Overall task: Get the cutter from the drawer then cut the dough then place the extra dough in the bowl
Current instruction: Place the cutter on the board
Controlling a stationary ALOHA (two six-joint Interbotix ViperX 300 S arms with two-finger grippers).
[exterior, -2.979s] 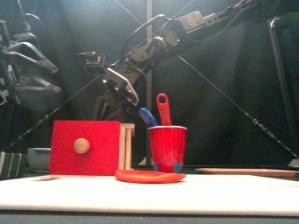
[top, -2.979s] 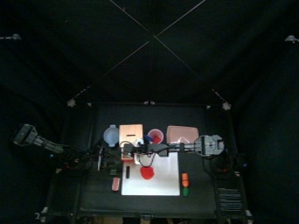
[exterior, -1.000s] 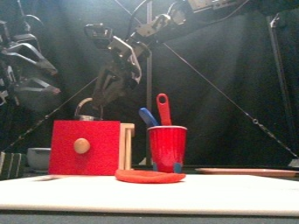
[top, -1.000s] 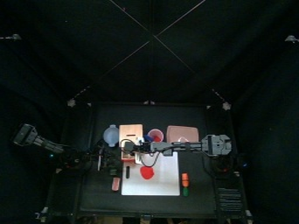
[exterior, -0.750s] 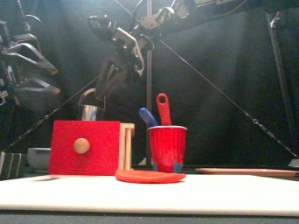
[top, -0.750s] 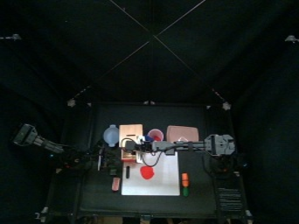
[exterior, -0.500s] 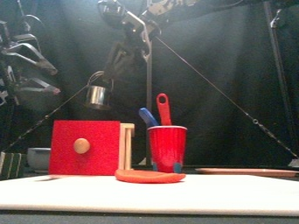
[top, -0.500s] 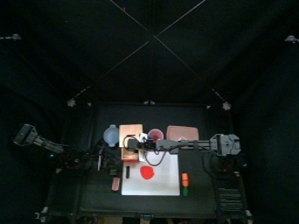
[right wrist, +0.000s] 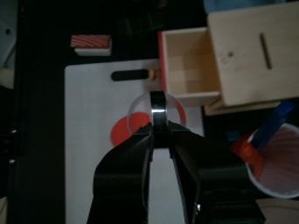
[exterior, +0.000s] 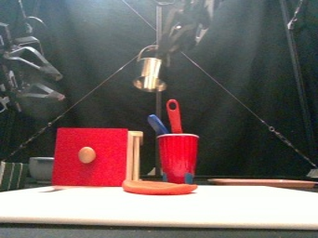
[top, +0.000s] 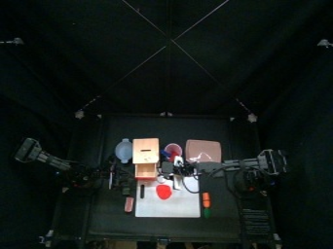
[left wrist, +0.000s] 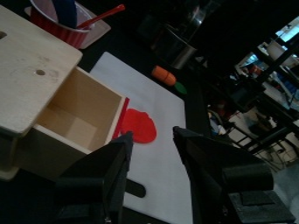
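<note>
Right tool (right wrist: 156,124): you are clamping it shut on the wire handle of the round metal cutter (exterior: 151,72), which is hanging high in the air above the white board. The red dough disc (exterior: 159,187) is lying flat on the white cutting board (right wrist: 100,87), untouched. In my judgement the cutter may be swinging on its handle, so let it settle. Then centre the ring over the dough, descend vertically and press evenly. Left tool (left wrist: 158,162): jaws apart, empty, resting by the open drawer (left wrist: 76,118) of the wooden box (left wrist: 35,66). The blue-grey bowl (top: 124,149) is waiting beside that box.
</note>
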